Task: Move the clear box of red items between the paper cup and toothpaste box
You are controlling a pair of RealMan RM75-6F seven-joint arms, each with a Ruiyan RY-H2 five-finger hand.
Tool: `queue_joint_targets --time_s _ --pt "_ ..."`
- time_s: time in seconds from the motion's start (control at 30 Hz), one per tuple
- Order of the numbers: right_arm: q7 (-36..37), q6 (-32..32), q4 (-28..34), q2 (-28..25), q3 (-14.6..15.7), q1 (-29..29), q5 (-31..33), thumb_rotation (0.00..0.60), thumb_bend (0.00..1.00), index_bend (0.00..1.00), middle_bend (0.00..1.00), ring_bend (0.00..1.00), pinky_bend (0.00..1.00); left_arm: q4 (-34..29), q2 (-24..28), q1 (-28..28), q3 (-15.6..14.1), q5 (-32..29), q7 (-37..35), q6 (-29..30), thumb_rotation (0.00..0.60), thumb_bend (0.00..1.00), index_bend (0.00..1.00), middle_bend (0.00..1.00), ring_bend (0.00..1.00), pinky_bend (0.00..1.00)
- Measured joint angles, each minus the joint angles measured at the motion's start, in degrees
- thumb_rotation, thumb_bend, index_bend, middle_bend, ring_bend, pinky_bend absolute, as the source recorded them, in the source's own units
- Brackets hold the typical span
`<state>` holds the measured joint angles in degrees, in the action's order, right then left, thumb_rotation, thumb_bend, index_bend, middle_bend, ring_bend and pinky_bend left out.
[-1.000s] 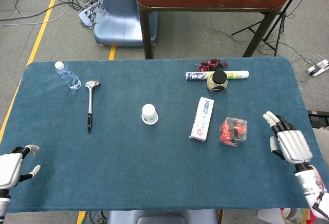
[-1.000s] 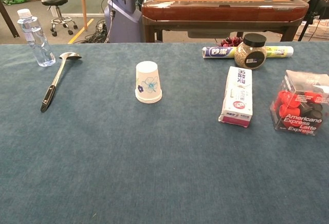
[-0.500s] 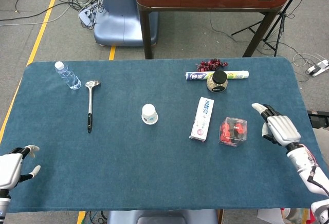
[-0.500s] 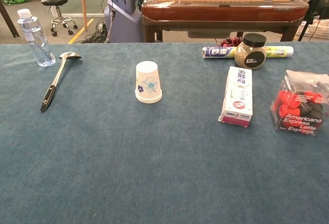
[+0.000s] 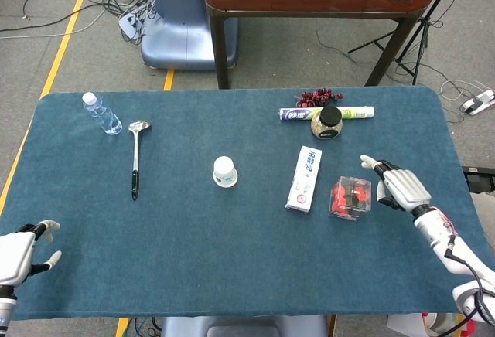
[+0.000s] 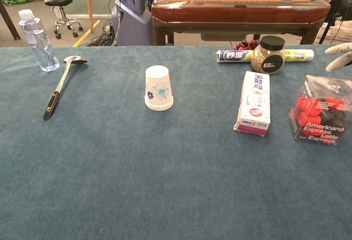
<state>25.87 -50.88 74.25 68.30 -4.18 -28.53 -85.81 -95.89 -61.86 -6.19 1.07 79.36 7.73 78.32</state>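
Head view: clear box [image 5: 350, 198] sits right of the toothpaste box [image 5: 303, 178], with the cup [image 5: 225, 171] further left. Right hand [image 5: 398, 185] hovers just beside the clear box, fingers spread, holding nothing. Left hand [image 5: 19, 252] hovers at the table's [image 5: 170, 244] near corner, fingers loose and empty.

Chest view: only right fingertips [image 6: 336, 56] enter at the edge, above the clear box [image 6: 322, 110]; left hand is out of frame.
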Motion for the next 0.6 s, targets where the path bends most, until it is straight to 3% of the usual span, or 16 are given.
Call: queue_joint_targets --time_s 0.3,0.6 --pt "3.4 0.9 -0.3 0.7 1.5 -1.3 -1.5 0.600 1.00 0.00 0.20 0.13 0.25 0.0 0.0 0.0 0.0 -0.2 -0.1 -0.1 0.600 0.26 0.36 0.50 0.39 0.57" --pt "11.4 1.2 -0.8 0.1 4.0 -2.5 -4.5 0.600 1.00 0.00 0.20 0.14 0.26 -0.3 0.1 0.1 0.0 0.1 0.0 0.2 0.600 0.26 0.36 0.50 0.39 0.57"
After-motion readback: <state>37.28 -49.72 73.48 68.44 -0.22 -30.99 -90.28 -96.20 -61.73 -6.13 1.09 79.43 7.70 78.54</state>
